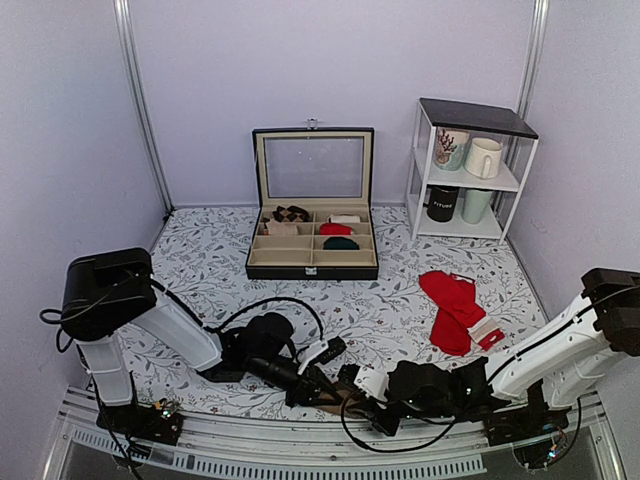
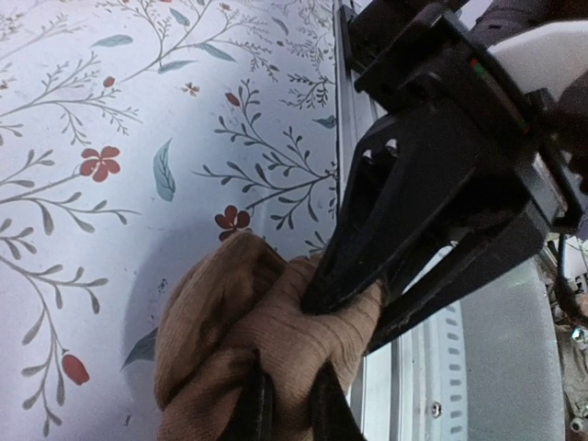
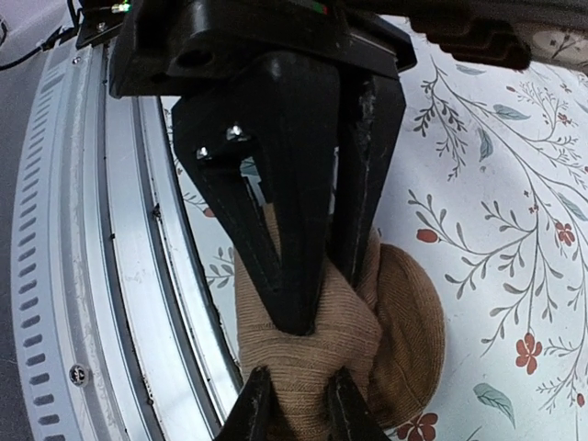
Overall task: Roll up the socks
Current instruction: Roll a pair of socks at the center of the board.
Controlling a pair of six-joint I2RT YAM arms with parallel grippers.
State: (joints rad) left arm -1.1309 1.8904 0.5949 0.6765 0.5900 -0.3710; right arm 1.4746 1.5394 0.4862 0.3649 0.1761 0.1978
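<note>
The tan-brown ribbed socks (image 1: pixel 345 403) lie bunched into a loose lump at the table's near edge, between the two arms. In the left wrist view my left gripper (image 2: pixel 287 406) is shut on a fold of the socks (image 2: pixel 230 322), with the right gripper's black fingers (image 2: pixel 367 257) pressing into the lump from the upper right. Seen from the right wrist, my right gripper (image 3: pixel 296 411) is closing on the near end of the socks (image 3: pixel 409 322), where the left gripper's fingers (image 3: pixel 294 266) dig into the fabric from above. From above, the left gripper (image 1: pixel 325 392) and right gripper (image 1: pixel 368 400) meet tip to tip.
A metal rail (image 1: pixel 300 440) runs along the front edge right beside the socks. Red socks with a white tag (image 1: pixel 455 310) lie at mid right. An open black case (image 1: pixel 313 262) holding small rolls stands at the back, beside a white shelf (image 1: pixel 468 170) with mugs.
</note>
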